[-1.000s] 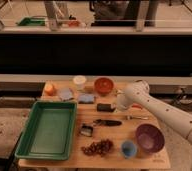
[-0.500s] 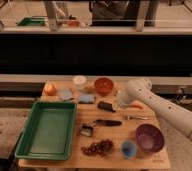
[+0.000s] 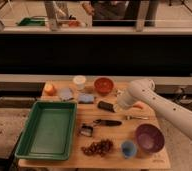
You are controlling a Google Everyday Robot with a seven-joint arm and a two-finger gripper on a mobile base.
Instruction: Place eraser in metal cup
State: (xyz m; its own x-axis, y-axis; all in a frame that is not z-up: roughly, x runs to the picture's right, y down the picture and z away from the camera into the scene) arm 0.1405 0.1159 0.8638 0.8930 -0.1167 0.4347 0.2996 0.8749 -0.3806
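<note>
The eraser (image 3: 106, 106), a small flat black block, lies on the wooden table (image 3: 139, 160) just below the red bowl (image 3: 104, 85). The gripper (image 3: 117, 105) is at the end of my white arm (image 3: 154, 102), low over the table and right beside the eraser's right end. It is mostly hidden by the arm's wrist. The metal cup (image 3: 87, 130), small and silver with a dark inside, stands in front of and to the left of the eraser, next to the green tray (image 3: 48, 127).
A long black-handled tool (image 3: 108, 122) lies between eraser and cup. A pale blue pad (image 3: 86, 98), white cup (image 3: 79, 81) and orange (image 3: 49, 89) sit at the back. Dark red cluster (image 3: 98, 147), blue cup (image 3: 128, 148) and purple bowl (image 3: 150, 137) are in front.
My arm has risen slightly, keeping the gripper beside the eraser's right end. The eraser has turned slightly; the other objects have not moved.
</note>
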